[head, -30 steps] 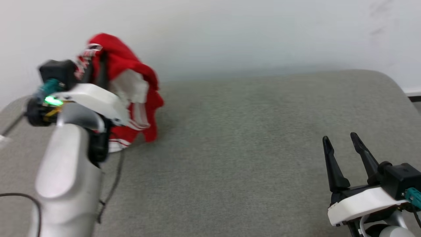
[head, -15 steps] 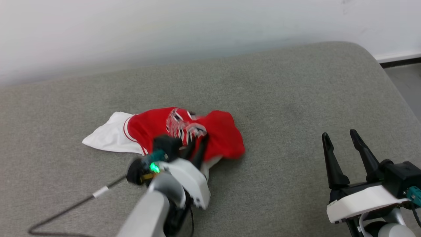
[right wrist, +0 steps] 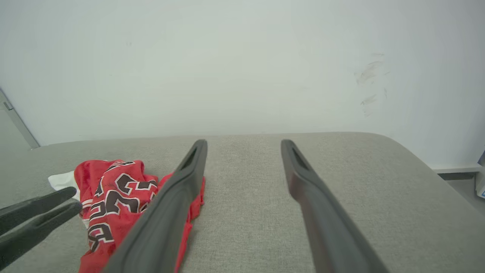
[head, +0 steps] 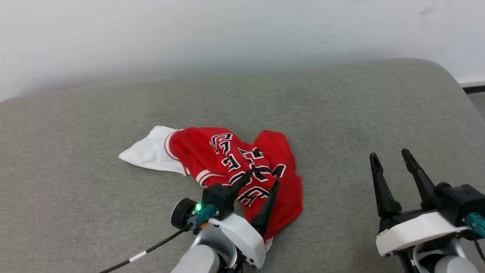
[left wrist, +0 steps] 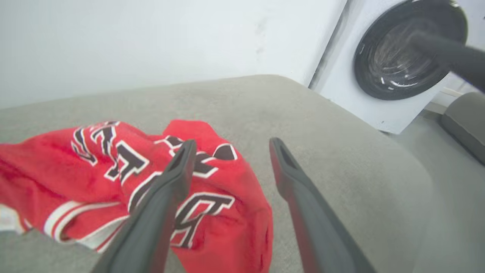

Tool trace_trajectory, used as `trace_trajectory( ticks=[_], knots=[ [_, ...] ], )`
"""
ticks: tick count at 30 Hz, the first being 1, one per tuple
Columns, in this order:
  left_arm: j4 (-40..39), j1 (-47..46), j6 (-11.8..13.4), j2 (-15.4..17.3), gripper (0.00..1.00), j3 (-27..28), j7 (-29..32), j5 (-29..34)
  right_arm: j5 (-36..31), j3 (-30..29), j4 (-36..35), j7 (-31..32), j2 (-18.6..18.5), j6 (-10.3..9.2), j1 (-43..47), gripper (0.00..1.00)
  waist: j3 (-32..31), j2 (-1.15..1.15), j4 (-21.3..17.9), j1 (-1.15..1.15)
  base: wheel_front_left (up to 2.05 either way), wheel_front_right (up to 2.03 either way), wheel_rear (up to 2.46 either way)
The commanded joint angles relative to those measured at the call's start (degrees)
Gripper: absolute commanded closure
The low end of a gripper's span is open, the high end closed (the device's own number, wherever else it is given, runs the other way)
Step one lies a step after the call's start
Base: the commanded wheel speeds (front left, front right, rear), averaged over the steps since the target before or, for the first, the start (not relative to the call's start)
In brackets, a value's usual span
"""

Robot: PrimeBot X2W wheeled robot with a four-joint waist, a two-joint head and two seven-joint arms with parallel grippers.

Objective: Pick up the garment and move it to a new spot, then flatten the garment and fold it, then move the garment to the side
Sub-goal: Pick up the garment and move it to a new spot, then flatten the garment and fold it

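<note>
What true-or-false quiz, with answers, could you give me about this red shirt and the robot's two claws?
1. The garment lies bunched up on the grey cushion. True.
2. The left gripper is clamped shut on the garment. False: its fingers are spread apart over the red cloth, with nothing pinched between the tips.
3. The right gripper is open and well off to the side of the garment. True.
4. The garment is folded into a neat rectangle. False: it is rumpled, its lettering creased, and one white sleeve sticks out toward the robot's left.
5. A washing machine stands past the cushion's end in the left wrist view. True.
</note>
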Motion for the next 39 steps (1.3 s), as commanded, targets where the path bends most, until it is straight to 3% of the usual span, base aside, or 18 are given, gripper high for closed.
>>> trace_trajectory(
  ticks=[1, 5, 6, 13, 21, 39],
  knots=[
    [-1.2, 0.0, 0.6, 0.0, 0.0, 0.4, -1.1, 0.1, -0.1, -0.2, -0.1, 0.1, 0.1, -0.02, 0.3, 0.0, -1.2, 0.0, 1.4, 0.0, 0.0, 0.0, 0.0],
    [-4.8, 0.7, 3.2, 1.5, 0.0, 3.0, -3.1, 0.3, -0.4, -1.0, -0.5, 0.7, 0.1, -0.02, 1.0, 0.0, -2.1, 0.0, 3.2, 0.0, 0.0, 0.0, 0.0],
    [-6.7, 1.3, 5.5, 3.3, 0.0, 5.8, -4.0, 0.1, -0.5, -1.5, -0.6, 1.2, 0.1, -0.02, 1.7, 0.0, -2.5, 0.0, 4.3, 0.0, 0.0, 0.0, 0.0],
    [-9.7, 5.8, 10.5, 9.2, 0.0, 13.0, -4.5, -0.6, -0.9, -2.5, -0.4, 2.4, 0.1, -0.02, 3.2, 0.0, -4.0, 0.0, 5.9, 0.0, 0.0, 0.0, 0.0],
    [-13.7, 11.1, 11.6, 14.2, 0.0, 16.0, -2.6, -1.3, -0.8, -2.6, -0.4, 3.3, 0.1, -0.02, 5.7, 0.0, -5.2, 0.0, 6.1, 0.0, 0.0, 0.0, 0.0],
    [-17.3, 14.1, 13.3, 15.1, 0.0, 15.7, -0.7, -1.8, -0.8, -2.8, -0.7, 4.6, 0.1, -0.02, 6.3, 0.0, -5.7, 0.0, 6.0, 0.0, 0.0, 0.0, 0.0]
  ],
)
